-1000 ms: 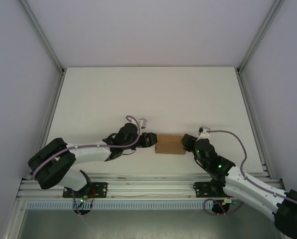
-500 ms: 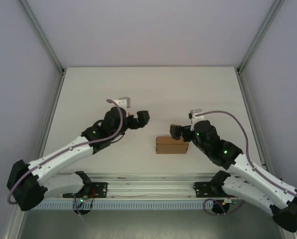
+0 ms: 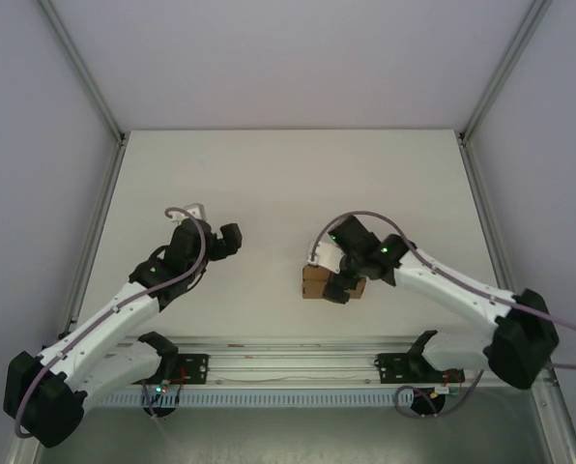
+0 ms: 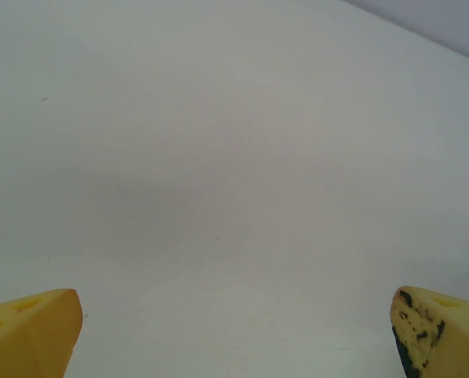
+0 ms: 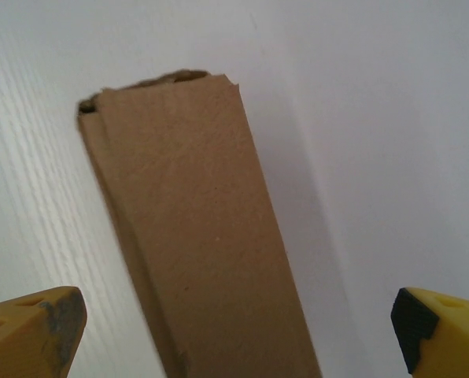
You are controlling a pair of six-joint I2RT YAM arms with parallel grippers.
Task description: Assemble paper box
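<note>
White table fills the workspace, closed in by pale walls and slanting aluminium frame posts, with a metal rail along the near edge where both arms are bolted. On the near-right part of the table lies the paper box, a small brown cardboard piece with its long side running left to right in the top view. The right arm reaches in from the right, and the right gripper hangs directly over the middle of the cardboard, covering part of it. From the right wrist the box appears as a long brown strip running away from the camera, with a ragged far end and layered edges along its left side. It rests on the white surface. The yellow fingertips sit in the two bottom corners, spread wide on either side of the strip and clear of it, so this pincer is released and grasps nothing. Whether any part of it touches the cardboard cannot be told. The left gripper is well apart from the box, out over bare table on the left. Its wrist view shows its own yellow fingertips far apart at the bottom corners with blank white surface between them, so it too is released and empty.
</note>
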